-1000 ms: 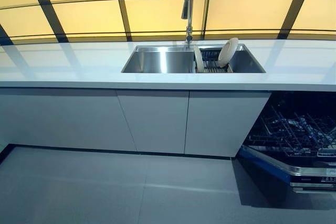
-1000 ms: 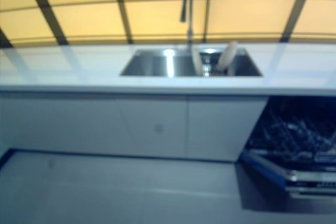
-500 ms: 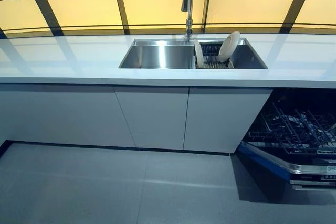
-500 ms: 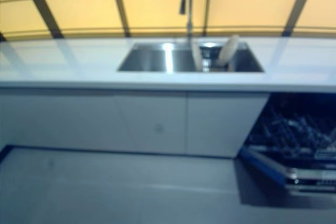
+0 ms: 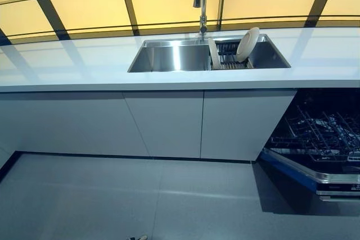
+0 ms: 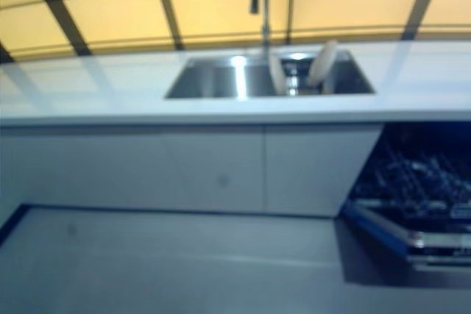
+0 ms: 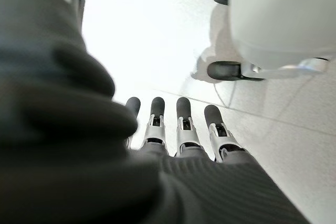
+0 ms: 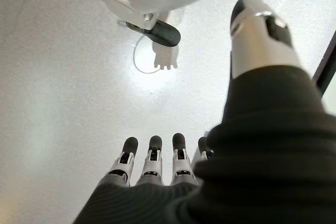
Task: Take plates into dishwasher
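2 plates (image 5: 246,44) lean in the sink (image 5: 169,60) rack, upper center; dishwasher (image 5: 318,139) open lower right. Left hand (image 7: 178,129) and right hand (image 8: 152,166) hang empty, fingers straight. Leaning plates could slip if grabbed carelessly.

Your left hand (image 7: 178,129) hangs toward the floor, fingers straight and empty. Your right hand (image 8: 157,166) hangs likewise, fingers relaxed, holding nothing.

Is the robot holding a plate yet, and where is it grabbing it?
No. Neither robot hand holds anything: the left robot hand and right robot hand hang open over the floor. The plate stands in the sink rack.
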You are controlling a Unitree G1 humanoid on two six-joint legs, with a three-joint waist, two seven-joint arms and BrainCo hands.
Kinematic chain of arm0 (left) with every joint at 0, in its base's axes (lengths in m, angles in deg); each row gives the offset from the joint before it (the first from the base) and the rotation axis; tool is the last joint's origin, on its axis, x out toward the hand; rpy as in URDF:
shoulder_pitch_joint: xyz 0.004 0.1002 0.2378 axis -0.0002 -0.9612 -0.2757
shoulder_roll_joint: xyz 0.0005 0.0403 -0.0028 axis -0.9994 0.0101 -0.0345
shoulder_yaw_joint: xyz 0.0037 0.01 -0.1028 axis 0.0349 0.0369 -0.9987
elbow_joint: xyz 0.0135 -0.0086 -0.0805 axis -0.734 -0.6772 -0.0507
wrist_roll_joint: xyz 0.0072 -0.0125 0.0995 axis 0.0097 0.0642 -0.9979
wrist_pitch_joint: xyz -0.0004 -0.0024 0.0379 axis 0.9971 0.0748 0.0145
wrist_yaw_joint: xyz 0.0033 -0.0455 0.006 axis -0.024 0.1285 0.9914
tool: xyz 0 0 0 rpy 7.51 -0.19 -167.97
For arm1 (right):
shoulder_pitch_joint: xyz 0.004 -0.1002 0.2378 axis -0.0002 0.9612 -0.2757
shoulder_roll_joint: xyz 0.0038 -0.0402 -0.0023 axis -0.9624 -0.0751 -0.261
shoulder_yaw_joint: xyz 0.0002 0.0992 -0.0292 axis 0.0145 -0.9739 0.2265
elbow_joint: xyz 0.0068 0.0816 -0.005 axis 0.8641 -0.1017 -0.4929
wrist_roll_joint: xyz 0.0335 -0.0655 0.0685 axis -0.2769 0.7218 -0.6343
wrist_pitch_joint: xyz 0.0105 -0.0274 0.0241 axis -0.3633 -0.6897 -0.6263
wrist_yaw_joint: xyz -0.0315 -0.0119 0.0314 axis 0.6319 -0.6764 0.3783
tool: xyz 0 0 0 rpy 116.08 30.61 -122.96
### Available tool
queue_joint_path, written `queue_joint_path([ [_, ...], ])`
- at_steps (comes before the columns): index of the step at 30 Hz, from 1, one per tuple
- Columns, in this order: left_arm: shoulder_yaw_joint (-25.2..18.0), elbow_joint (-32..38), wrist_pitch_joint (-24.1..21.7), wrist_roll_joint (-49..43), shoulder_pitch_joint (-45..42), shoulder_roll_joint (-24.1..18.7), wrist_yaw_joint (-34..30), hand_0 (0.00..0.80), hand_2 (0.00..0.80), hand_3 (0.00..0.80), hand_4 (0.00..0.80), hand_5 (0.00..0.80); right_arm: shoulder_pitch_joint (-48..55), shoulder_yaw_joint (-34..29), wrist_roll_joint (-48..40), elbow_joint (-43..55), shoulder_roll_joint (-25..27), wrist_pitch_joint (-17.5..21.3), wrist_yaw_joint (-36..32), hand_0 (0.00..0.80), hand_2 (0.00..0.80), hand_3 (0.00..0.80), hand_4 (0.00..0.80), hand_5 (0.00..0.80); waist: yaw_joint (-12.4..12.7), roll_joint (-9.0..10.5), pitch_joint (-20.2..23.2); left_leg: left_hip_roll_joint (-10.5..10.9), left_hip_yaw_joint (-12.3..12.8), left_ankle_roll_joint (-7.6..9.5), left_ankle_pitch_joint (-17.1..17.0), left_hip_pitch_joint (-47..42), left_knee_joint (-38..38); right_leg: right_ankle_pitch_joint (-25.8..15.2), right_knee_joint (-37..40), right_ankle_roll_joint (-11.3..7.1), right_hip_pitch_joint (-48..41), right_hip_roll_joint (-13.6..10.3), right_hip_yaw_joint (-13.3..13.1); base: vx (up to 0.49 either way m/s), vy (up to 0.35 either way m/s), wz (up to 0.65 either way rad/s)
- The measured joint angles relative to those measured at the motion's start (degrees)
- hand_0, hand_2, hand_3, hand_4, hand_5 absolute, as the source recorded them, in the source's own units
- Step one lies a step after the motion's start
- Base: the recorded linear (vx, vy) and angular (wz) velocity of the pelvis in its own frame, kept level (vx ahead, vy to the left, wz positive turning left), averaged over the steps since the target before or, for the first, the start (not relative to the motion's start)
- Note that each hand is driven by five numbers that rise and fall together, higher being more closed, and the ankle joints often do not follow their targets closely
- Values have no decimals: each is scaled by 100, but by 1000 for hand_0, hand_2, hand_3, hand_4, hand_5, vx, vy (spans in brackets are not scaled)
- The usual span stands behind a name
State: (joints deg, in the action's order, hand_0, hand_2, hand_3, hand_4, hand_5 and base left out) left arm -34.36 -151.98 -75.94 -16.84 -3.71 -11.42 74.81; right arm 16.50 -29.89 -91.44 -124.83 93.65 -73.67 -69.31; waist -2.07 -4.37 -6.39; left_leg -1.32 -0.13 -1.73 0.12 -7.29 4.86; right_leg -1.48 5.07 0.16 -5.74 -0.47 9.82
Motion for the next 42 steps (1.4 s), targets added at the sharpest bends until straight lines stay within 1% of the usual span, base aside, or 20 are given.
queue_joint_path([
  [8,-16,-34,-63,314,-70,31,453,0,0,0,0,0,-54,2,-4,-2,-7,-13,-16,0,0,0,0,0,9,61,-24,-19,-20,2,2,-7,-29,31,-17,-3,-61,22,4,-9,-78,2],
  [12,-15,-135,-83,465,85,33,535,0,0,0,0,0,-107,1,-65,-19,-10,-36,-22,0,0,0,0,0,10,110,-89,-22,-160,-23,85,181,-371,111,-173,53,19,31,4,-17,-80,16],
  [14,-25,-272,-116,584,182,43,574,0,0,0,0,0,-184,2,-64,-40,-12,-68,-97,0,0,0,0,0,15,116,-224,-112,-148,-67,244,225,-710,241,-384,137,37,68,-7,50,-103,0],
  [15,-41,-338,-143,630,189,60,600,0,0,0,0,0,-228,7,-65,-67,-20,-92,-119,0,0,0,0,0,33,110,-250,-156,-145,-134,370,336,-1006,349,-573,174,111,99,-14,-8,-123,-7],
  [16,-123,-447,-216,650,162,80,621,0,0,0,0,0,-253,8,-63,-139,-41,-96,-141,0,0,0,0,0,136,116,-292,-194,-139,-277,551,577,-1546,527,-1028,254,326,135,5,-37,-82,-6],
  [17,-292,-506,-283,682,274,49,633,0,0,0,0,0,-389,5,-60,-244,-122,-87,-202,0,0,0,0,0,151,294,-434,-98,-155,-444,651,1263,-2812,825,-1611,324,649,13,-65,-10,-37,-7],
  [18,-320,-525,-287,691,356,24,649,0,0,0,0,0,-390,10,-59,-257,-156,-88,-244,0,0,0,0,0,184,409,-503,-66,-147,-485,425,1724,-3625,883,-1741,387,722,-6,-116,77,10,-7],
  [19,-317,-570,-283,746,304,38,631,0,0,0,0,0,-392,16,-56,-287,-157,-85,-265,0,0,0,0,0,259,459,-530,-12,-162,-451,334,2006,-4028,872,-1723,453,689,-23,-150,150,25,-8],
  [20,-320,-610,-281,781,227,106,623,0,0,0,0,0,-357,25,-56,-363,-115,-82,-297,0,0,0,0,0,288,501,-549,111,-171,-453,343,2082,-3933,859,-1706,490,667,-39,-155,204,26,-9],
  [22,-381,-649,-282,884,132,164,615,0,0,0,0,0,-352,20,-56,-530,-92,-86,-333,0,0,0,0,0,289,473,-584,261,-71,-377,289,1887,-2874,844,-1678,532,647,-41,-151,258,63,2],
  [23,-424,-726,-267,904,103,180,610,0,0,0,0,0,-341,-1,-58,-577,-102,-94,-350,0,0,0,0,0,263,429,-636,391,-58,-302,143,1751,-1670,825,-1584,563,566,-6,-136,337,118,13],
  [24,-446,-722,-257,907,109,184,612,0,0,0,0,0,-338,-3,-59,-575,-107,-94,-355,0,0,0,0,0,275,392,-687,468,-226,-315,-16,1676,-855,803,-1491,591,526,34,-155,425,174,14],
  [25,-458,-701,-232,909,129,198,625,0,0,0,0,0,-342,-35,-62,-575,-94,-89,-354,0,0,0,0,0,281,322,-745,502,-363,-291,-93,1712,-577,799,-1448,598,474,118,-213,403,177,-10],
  [27,-462,-695,-180,912,51,216,656,0,0,0,0,0,-346,-127,-63,-566,-78,-90,-350,0,0,0,0,0,325,282,-799,474,-318,-236,-124,1715,-618,807,-1464,581,411,196,-371,428,164,-43],
  [30,-468,-696,-114,914,108,212,655,0,0,0,0,0,-353,-125,-49,-461,-95,-72,-354,0,0,0,0,0,298,299,-776,527,-335,-187,-120,1782,-1286,853,-1447,541,371,150,-512,374,72,-49],
  [32,-475,-657,-115,912,101,212,656,0,0,0,0,0,-211,-142,54,-461,-103,-78,-373,0,0,0,0,0,207,205,-713,494,-367,-141,-153,1472,-1055,989,-1434,421,280,176,-499,306,16,-5],
  [33,-469,-584,-123,907,95,194,657,0,0,0,0,0,-133,-129,93,-468,-116,-75,-380,0,0,0,0,0,161,143,-673,462,-335,142,-383,1347,-878,1114,-1516,361,259,196,-486,257,-9,2],
  [34,-464,-505,-141,904,87,146,656,0,0,0,0,0,-90,-120,140,-470,-168,-45,-389,0,0,0,0,0,161,187,-660,484,-273,382,-543,1242,-819,1247,-1624,301,285,163,-500,228,-10,-8],
  [37,-455,-385,-212,903,107,-60,632,0,0,0,0,0,-144,1,227,-445,-330,96,-408,0,0,0,0,0,183,466,-504,630,-146,433,-527,1224,-663,1447,-1725,169,387,-44,-458,152,4,-12],
  [42,-435,-321,-210,904,318,-91,585,0,0,0,0,0,-458,-1,220,-469,-340,139,-342,0,0,0,0,0,377,503,-450,698,-215,427,-362,1288,-695,1330,-1134,125,179,-80,-394,174,43,4],
])
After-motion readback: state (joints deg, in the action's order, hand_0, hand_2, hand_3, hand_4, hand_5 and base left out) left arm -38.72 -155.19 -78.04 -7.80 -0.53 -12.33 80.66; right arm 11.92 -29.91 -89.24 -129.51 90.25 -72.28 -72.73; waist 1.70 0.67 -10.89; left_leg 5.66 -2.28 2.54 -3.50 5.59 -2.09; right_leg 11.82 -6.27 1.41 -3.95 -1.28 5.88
